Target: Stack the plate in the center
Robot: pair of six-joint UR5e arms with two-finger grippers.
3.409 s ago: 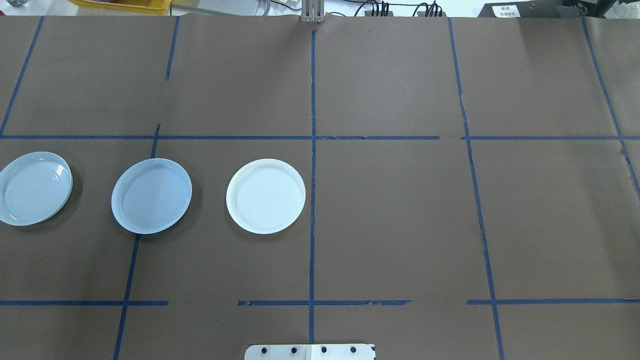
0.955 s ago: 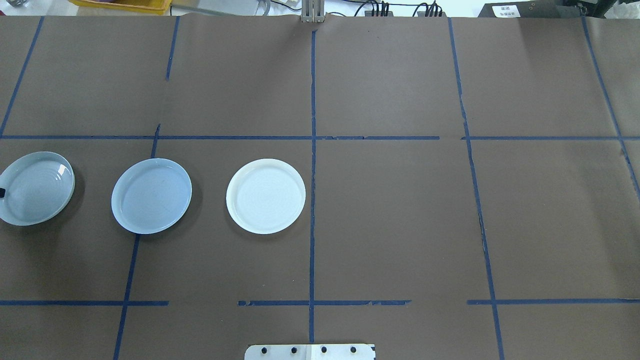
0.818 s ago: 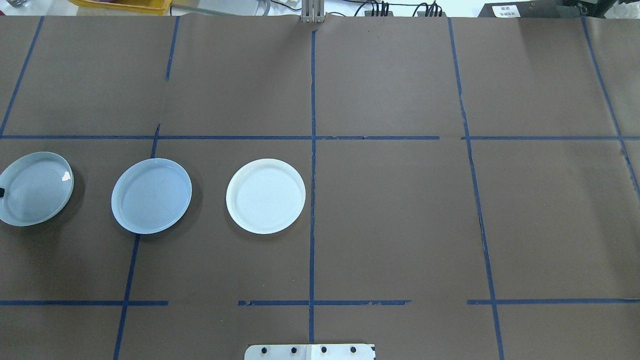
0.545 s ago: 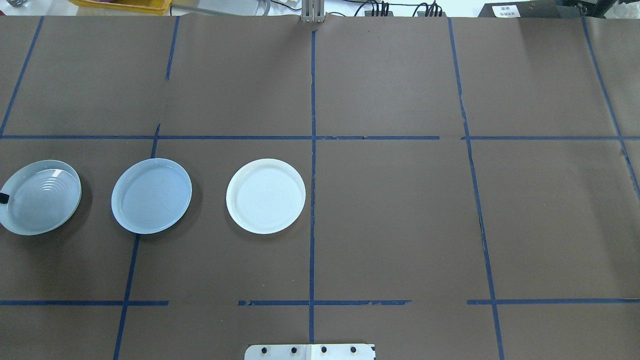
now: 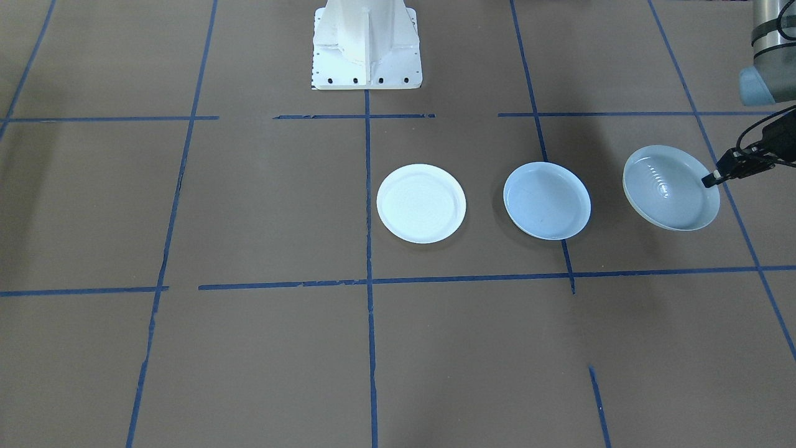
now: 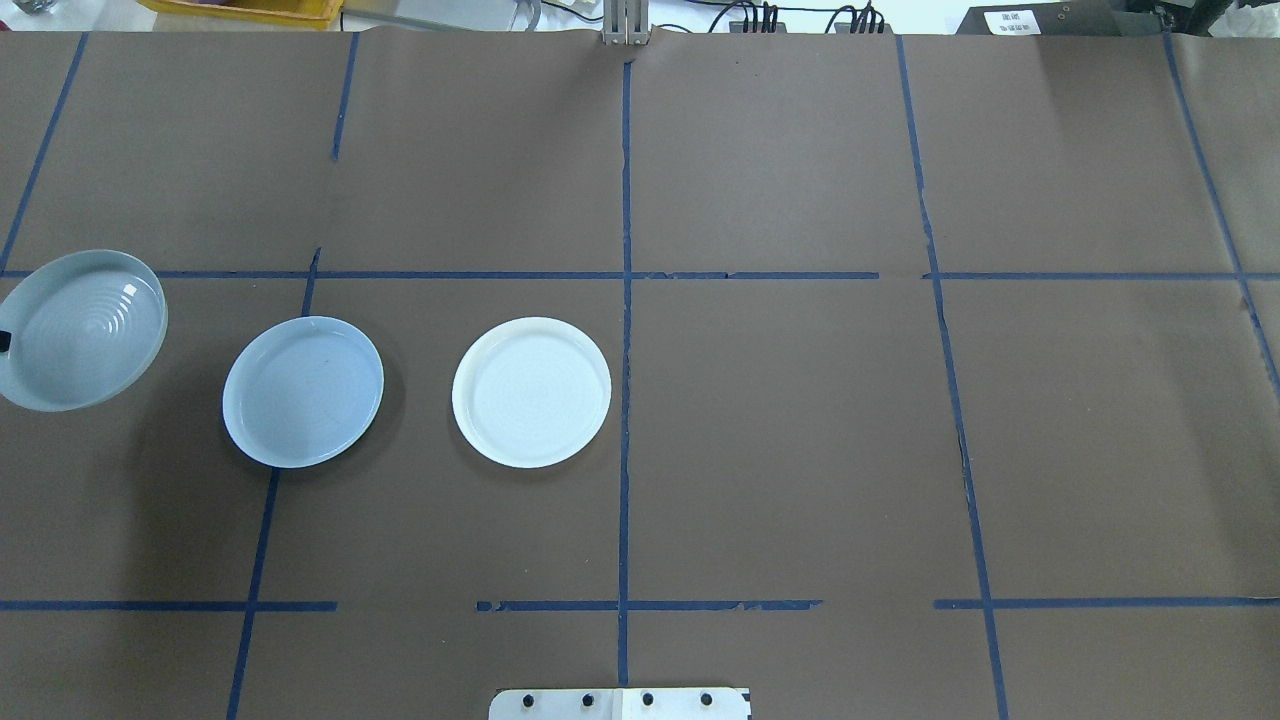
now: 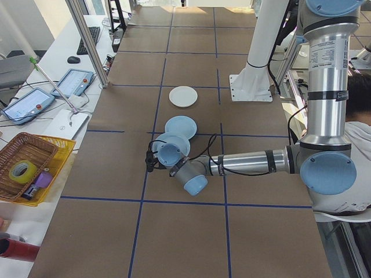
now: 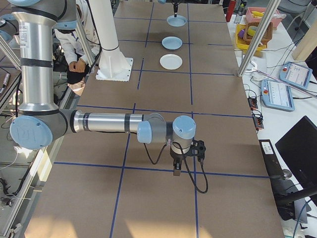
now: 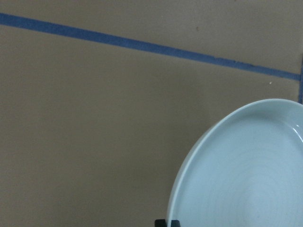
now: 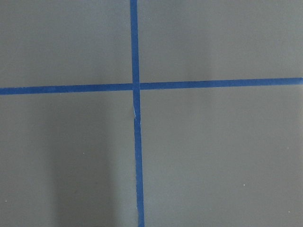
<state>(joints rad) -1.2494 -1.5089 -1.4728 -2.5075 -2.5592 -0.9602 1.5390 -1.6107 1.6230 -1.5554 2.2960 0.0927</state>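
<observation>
Three round shallow plates: ridged plate (image 6: 82,330) mid-left, lifted, rim clamped by left gripper (image 5: 711,180); smooth pale-blue center plate (image 6: 303,391) beside it; white plate (image 6: 531,391). Right gripper (image 8: 177,170): closure indeterminable.

Three plates stand in a row across the middle depth of the table (image 6: 800,450), all in its left half; the plate nearest the table's middle line (image 6: 531,391) lies flat, with the center plate (image 6: 303,391) flat to its left. The plate at the left edge (image 6: 84,329) is held clear of the tabletop, tilted, by the left gripper (image 5: 711,180) at its outer rim; the right gripper (image 8: 177,171) hangs over the right half, well apart from the plates.
</observation>
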